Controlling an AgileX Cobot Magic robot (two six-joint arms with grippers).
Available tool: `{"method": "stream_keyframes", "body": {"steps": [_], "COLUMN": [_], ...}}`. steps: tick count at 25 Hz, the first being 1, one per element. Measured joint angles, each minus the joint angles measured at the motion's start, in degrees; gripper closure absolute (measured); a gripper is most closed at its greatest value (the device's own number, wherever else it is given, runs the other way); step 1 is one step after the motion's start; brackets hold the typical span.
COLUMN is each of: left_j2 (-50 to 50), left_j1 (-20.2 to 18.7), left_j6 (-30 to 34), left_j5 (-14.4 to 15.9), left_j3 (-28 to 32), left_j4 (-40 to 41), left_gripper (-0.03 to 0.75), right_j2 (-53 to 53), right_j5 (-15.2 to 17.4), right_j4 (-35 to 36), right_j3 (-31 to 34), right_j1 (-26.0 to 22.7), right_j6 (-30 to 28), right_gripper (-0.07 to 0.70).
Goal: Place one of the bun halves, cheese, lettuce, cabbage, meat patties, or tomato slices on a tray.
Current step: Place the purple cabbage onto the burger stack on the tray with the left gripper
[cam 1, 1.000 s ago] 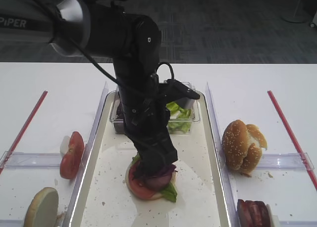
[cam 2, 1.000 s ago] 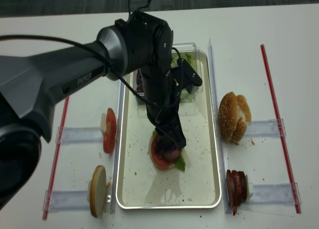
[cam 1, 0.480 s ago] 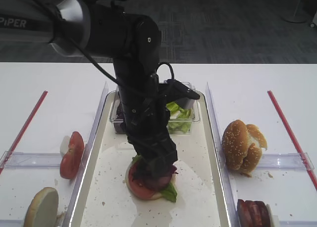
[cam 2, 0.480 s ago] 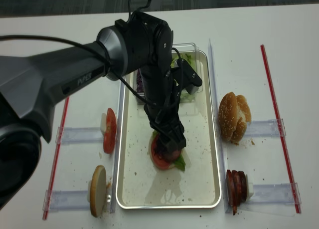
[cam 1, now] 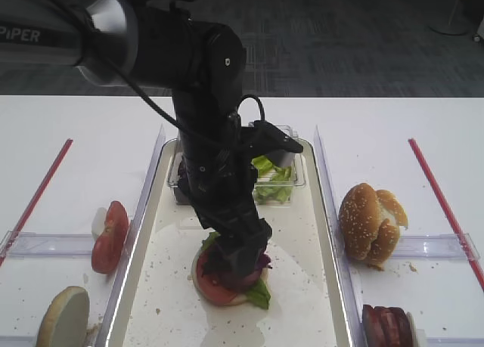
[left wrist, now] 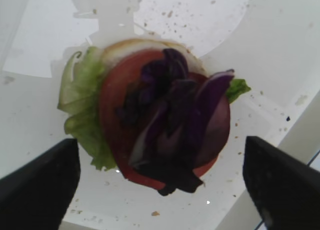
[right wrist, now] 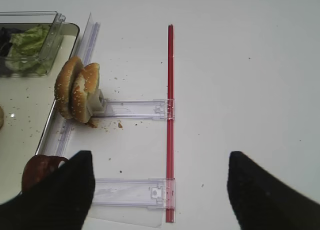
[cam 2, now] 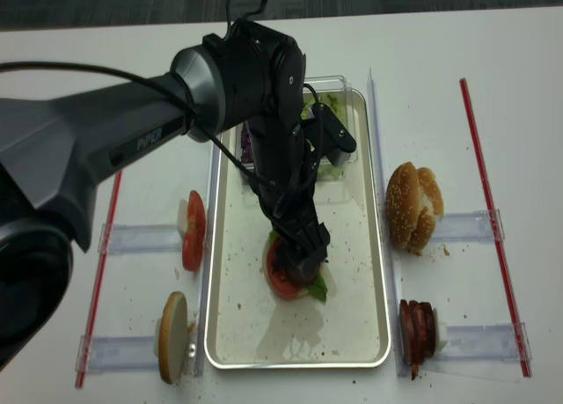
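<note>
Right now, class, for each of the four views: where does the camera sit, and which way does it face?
Exterior high: in front, angled down the tray; left arm shows.
Realsense: overhead, straight down; left arm shows.
Left wrist: just above the cabbage, looking down; open left end effector fingers show.
Right wrist: above the bun halves, right end effector open.
The exterior high and realsense views share the tray.

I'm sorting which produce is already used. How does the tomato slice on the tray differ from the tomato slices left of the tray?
The tomato slice on the tray lies flat in a stack on the tray, with purple cabbage on top and lettuce under it. The tomato slices left of the tray stand on edge on the table, outside the rim, bare and uncovered. Both are bright red and round.
</note>
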Motion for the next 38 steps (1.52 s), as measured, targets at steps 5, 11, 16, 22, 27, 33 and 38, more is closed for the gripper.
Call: {"method": "stream_keyframes", "body": {"steps": [5, 11, 16, 22, 27, 33, 38], "left_j2": [0.0, 0.0, 0.0, 0.0, -0.8, -1.8, -1.8], "left_j1": [0.0, 0.0, 0.0, 0.0, 0.0, 0.0, 0.0], "left_j6": [0.0, -0.5, -0.6, -1.2, -2.7, -4.4, -4.5], "left_j5": [0.0, 0.0, 0.0, 0.1, 0.7, 2.2, 2.4], "left_j3": [0.0, 0.0, 0.0, -0.1, -2.7, -8.4, -10.0], "left_j4": [0.2, 0.2, 0.2, 0.1, -0.3, -0.3, -0.3], "left_gripper": [0.108, 0.108, 0.108, 0.108, 0.108, 0.108, 0.108], "right_j2": [0.0, 0.0, 0.0, 0.0, 0.0, 0.0, 0.0], "right_j5": [0.0, 0.0, 0.0, 0.0, 0.0, 0.0, 0.0], "right_j4": [0.0, 0.0, 0.0, 0.0, 0.0, 0.0, 0.0], "right_j3": [0.0, 0.0, 0.0, 0.0, 0.0, 0.0, 0.0], "right_j1": [0.0, 0.0, 0.0, 0.0, 0.0, 0.0, 0.0], "right_j6": [0.0, 0.0, 0.0, 0.0, 0.0, 0.0, 0.0], "right_gripper": [0.061, 0.061, 0.061, 0.061, 0.061, 0.061, 0.061]}}
